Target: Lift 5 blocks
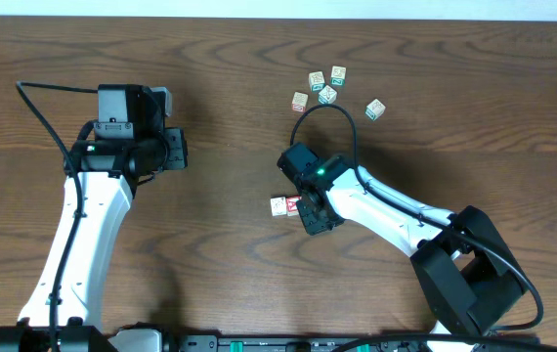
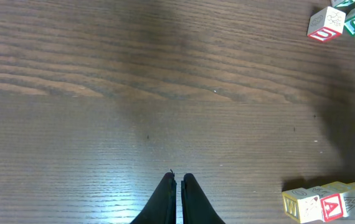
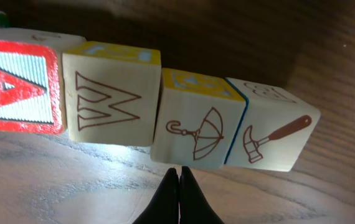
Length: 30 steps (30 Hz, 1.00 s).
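Observation:
A row of blocks lies close in front of my right gripper (image 3: 179,169): a red "A" block (image 3: 15,87), a "W" block (image 3: 112,99), an umbrella block (image 3: 197,127) and a hammer block (image 3: 271,137). The gripper is shut and empty, its tips just below the umbrella block. From overhead only the red "A" block (image 1: 280,206) and a white block next to it show beside the right gripper (image 1: 310,213); the others are hidden under it. Several more blocks (image 1: 327,94) lie scattered at the back. My left gripper (image 2: 179,177) is shut and empty over bare wood, far left (image 1: 176,151) of the blocks.
The left wrist view catches the row's "W" block (image 2: 300,205) and "A" block (image 2: 332,207) at lower right, and two back blocks (image 2: 326,25) at upper right. A black cable (image 1: 322,112) arcs over the right arm. The wooden table (image 1: 220,254) spreads all round.

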Motion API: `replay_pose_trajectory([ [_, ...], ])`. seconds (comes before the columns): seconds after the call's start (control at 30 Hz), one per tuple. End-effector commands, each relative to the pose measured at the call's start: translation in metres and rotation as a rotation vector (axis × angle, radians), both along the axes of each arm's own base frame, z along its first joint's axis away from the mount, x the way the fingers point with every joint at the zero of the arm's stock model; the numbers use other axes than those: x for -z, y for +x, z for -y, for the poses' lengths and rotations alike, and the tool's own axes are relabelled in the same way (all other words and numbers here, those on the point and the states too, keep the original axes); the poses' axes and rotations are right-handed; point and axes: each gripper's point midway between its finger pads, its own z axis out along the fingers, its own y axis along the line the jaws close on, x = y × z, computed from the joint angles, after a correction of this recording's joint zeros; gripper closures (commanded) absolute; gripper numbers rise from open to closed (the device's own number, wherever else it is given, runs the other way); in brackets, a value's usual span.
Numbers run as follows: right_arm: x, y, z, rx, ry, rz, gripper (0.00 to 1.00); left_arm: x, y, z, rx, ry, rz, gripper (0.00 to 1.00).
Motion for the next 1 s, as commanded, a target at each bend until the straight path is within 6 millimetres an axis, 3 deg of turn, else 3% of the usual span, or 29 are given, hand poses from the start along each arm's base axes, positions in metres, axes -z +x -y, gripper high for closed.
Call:
replay_pose_trajectory([
  [0.0,-0.0044,0.0023,0.0018,0.011,-0.005,0.026,0.99,0.0034,-0.0008,0.0016,0.0,-0.007,-0.011,0.93],
  [0.97,-0.0056,0.0112,0.0031,0.011,-0.019,0.071,0.99,0.0035,-0.0008,0.0015,0.003,-0.005,-0.01,0.93],
])
